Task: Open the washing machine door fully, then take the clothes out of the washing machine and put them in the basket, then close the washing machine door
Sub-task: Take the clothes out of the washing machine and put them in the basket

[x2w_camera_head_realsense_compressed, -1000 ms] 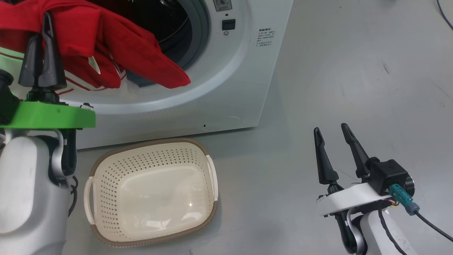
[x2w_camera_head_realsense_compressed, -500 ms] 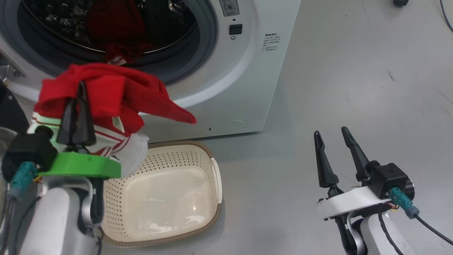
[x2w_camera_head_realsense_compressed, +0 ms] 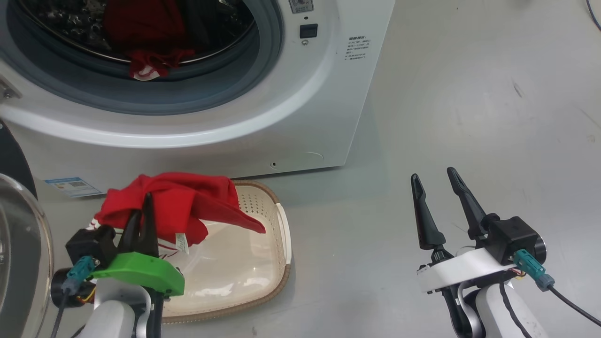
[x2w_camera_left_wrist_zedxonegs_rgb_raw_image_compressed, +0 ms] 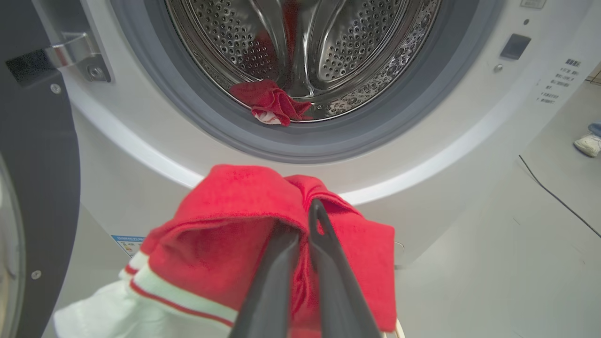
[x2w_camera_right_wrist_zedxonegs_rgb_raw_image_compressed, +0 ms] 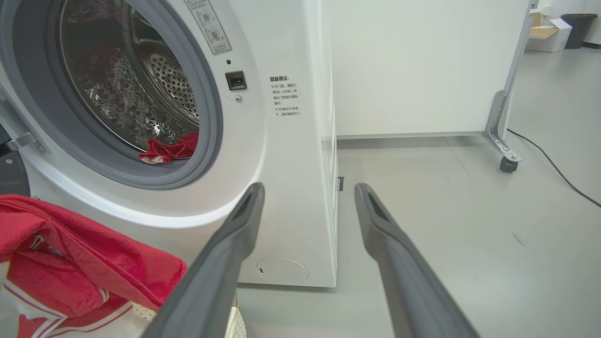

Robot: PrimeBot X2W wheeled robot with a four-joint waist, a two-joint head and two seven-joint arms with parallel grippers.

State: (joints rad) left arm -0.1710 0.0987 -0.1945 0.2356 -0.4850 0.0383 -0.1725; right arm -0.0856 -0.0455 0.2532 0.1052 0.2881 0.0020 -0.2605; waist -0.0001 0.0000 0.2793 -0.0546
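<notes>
A red garment (x2w_camera_head_realsense_compressed: 178,202) with white striped trim is clamped between the left jaws and held over the left half of the basket (x2w_camera_head_realsense_compressed: 285,234), one corner hanging inward. Behind the basket the washing machine (x2w_camera_head_realsense_compressed: 300,117) is seen with its door (x2w_camera_head_realsense_compressed: 23,263) swung open to the basket's left, and a second red piece (x2w_camera_head_realsense_compressed: 145,63) is seen lying at the drum's (x2w_camera_left_wrist_zedxonegs_rgb_raw_image_compressed: 357,42) lip. Well to the right of the basket the right jaws are held apart and empty above the floor (x2w_camera_head_realsense_compressed: 469,94).
</notes>
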